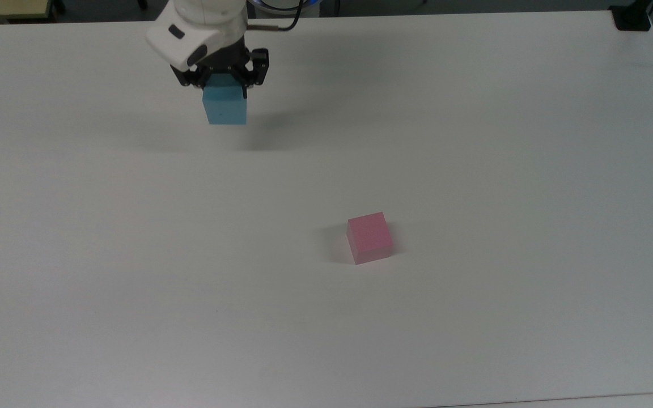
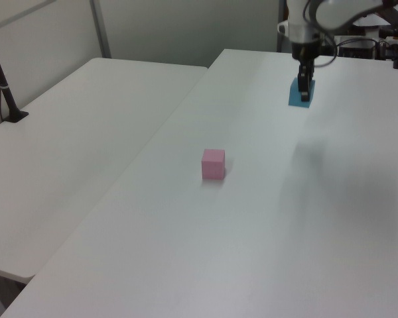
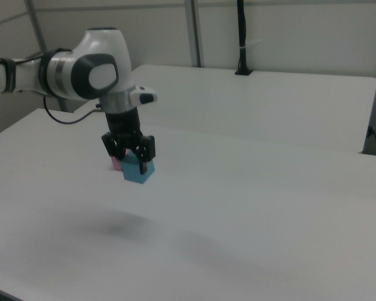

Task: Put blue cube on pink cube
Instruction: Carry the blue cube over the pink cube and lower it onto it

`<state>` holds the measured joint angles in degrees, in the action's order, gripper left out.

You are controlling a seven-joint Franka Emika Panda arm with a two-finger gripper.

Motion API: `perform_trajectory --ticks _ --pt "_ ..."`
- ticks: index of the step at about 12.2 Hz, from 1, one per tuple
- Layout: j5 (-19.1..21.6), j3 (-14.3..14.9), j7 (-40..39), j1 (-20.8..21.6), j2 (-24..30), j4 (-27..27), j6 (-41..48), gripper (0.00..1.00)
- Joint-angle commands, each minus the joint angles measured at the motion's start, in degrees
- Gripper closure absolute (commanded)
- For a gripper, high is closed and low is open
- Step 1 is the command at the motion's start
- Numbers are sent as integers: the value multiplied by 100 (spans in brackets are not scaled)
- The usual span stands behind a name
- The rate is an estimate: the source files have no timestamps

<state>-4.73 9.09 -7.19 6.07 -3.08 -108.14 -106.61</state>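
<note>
My black fingers (image 1: pixel 223 79) were clamped on the upper sides of the blue cube (image 1: pixel 224 106), a matte, plain-faced, sky-blue block, which hung in the air above the smooth white counter (image 1: pixel 474 141). The pink cube (image 1: pixel 369 237), equally matte and sharp-edged, sat flat on the counter, well apart, toward the top view's lower right.
</note>
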Motion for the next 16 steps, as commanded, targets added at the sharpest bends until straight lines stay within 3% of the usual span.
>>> perform_trajectory --ticks 1,5,9,16 --pt "235 32 191 402 -140 661 439 79" --pt "367 41 841 807 -1341 2074 378 77" --pt "613 49 1263 1079 -2300 3129 352 76" --pt "736 111 1748 1598 -3338 4203 334 72"
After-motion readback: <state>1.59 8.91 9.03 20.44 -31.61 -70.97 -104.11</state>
